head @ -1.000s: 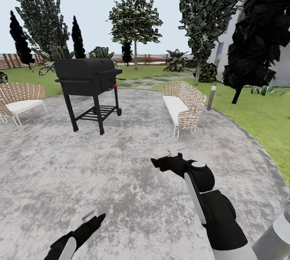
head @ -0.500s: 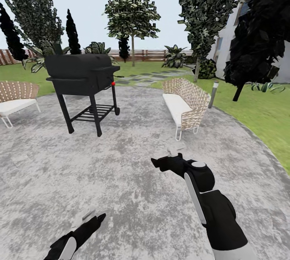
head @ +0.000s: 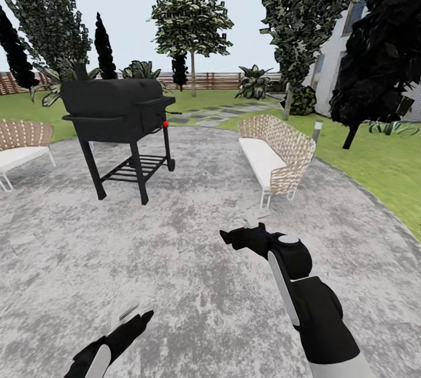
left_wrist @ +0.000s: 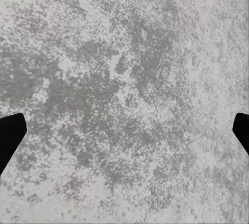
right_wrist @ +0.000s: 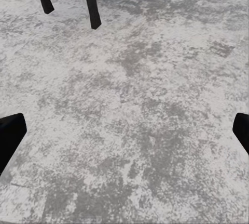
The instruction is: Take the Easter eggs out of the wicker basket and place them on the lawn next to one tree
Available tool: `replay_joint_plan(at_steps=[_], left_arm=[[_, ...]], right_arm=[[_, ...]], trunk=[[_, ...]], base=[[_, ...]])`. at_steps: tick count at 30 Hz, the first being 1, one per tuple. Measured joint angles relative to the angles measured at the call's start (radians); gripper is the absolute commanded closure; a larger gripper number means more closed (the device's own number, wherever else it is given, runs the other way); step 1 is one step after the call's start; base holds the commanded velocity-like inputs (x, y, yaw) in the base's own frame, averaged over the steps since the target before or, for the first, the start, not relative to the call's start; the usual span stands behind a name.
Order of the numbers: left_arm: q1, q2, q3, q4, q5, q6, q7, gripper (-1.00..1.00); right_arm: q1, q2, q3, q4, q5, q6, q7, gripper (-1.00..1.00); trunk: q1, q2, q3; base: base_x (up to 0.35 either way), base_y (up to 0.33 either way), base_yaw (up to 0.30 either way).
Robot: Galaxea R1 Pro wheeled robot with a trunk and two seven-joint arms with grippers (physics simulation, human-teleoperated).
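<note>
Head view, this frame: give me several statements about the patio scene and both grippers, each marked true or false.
1. The black grill stands on the grey gravel circle. True.
2. The right gripper holds an egg. False: it is open and empty.
3. A wicker bench stands right of the grill. True.
4. The left gripper is shut. False: in the left wrist view its fingers stand wide apart.
5. The bench cushion is red. False: white.

Two robot arms with glossy black shells and white panels. The right arm (head: 313, 302) is thick, built of rounded black segments with a long white strip along one side and a round white cap at a joint. The left arm (head: 99, 354) is slimmer, black with a white patch. Each ends in black fingers (left_wrist: 9, 135).
</note>
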Motion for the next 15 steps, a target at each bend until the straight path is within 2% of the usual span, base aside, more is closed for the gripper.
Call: replay_joint_plan(at_steps=[7, 15], left_arm=[[0.000, 0.000, 0.000, 0.000, 0.000, 0.000, 0.000, -1.00], [0.000, 0.000, 0.000, 0.000, 0.000, 0.000, 0.001, -1.00]], right_arm=[[0.000, 0.002, 0.001, -0.001, 0.000, 0.000, 0.000, -1.00], [0.000, 0.001, 0.000, 0.000, 0.000, 0.000, 0.000, -1.00]], trunk=[[0.000, 0.000, 0.000], [0.000, 0.000, 0.000]], base=[[0.302, 0.131, -0.178], [0.302, 0.131, -0.051]])
